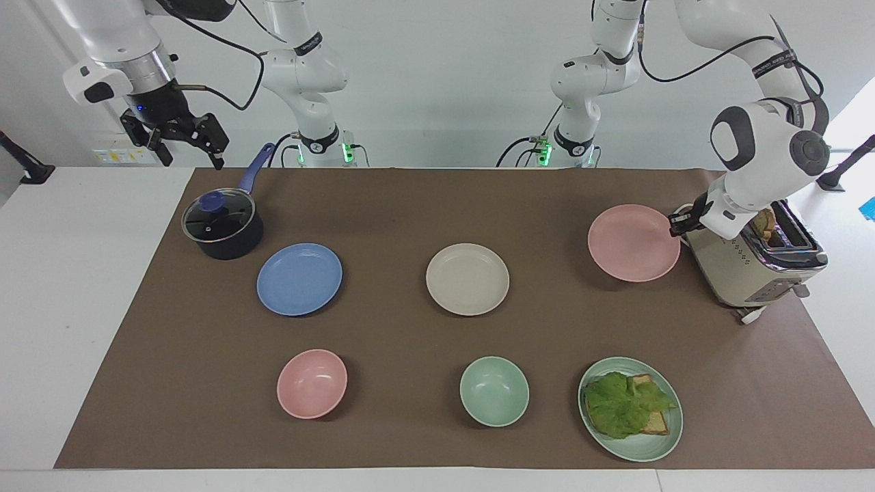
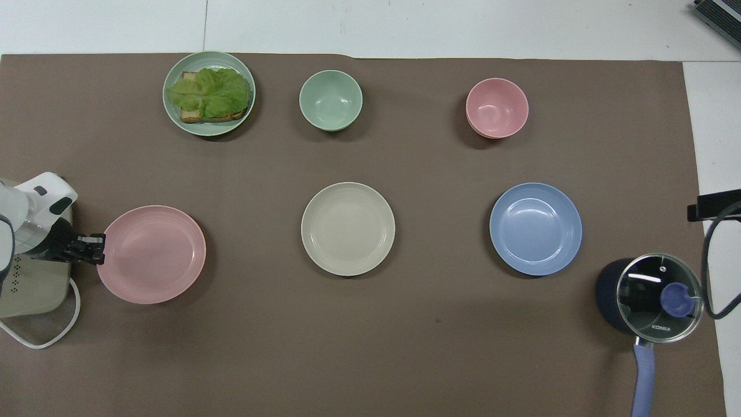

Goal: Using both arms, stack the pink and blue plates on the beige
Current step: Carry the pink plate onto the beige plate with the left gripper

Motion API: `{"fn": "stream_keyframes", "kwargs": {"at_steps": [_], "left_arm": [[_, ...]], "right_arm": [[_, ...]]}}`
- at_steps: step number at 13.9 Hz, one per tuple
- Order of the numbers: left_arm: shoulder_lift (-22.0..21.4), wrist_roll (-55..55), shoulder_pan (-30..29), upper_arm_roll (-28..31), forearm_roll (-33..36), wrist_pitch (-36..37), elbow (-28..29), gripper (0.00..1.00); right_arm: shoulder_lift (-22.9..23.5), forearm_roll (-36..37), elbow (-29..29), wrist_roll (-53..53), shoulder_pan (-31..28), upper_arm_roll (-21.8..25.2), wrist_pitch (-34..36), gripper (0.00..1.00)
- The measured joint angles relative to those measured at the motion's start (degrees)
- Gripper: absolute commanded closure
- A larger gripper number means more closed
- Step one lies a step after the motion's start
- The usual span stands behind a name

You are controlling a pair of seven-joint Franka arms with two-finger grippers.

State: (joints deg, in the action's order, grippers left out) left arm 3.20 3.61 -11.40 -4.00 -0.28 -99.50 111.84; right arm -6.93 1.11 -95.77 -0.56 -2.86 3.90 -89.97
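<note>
With my left gripper [image 1: 673, 224] clamped on the pink plate [image 1: 632, 243] rim at frame right, I'd keep it level toward the beige plate [image 1: 467, 279]; right gripper [image 1: 184, 140] waits open.

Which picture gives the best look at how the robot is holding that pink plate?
The facing view. It shows the left hand pinching the pink plate by its rim, lifted off the brown mat with a shadow beneath it. The overhead view shows the same rim grip but does not show the lift so plainly.
</note>
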Motion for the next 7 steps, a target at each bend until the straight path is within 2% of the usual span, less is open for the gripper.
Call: {"fn": "stream_keyframes", "kwargs": {"at_steps": [3, 7], "left_arm": [[-1.6, -2.9, 2.4, -0.2, -3.9, 2.2, -2.0, 1.0], [-1.9, -16.3, 12.7, -0.5, -5.9, 2.1, -2.0, 1.0]], "right_arm": [[0.0, 0.0, -0.2, 0.0, -0.5, 0.1, 0.0, 0.0], [0.0, 0.0, -0.3, 0.0, -0.5, 0.1, 0.0, 0.0]]}}
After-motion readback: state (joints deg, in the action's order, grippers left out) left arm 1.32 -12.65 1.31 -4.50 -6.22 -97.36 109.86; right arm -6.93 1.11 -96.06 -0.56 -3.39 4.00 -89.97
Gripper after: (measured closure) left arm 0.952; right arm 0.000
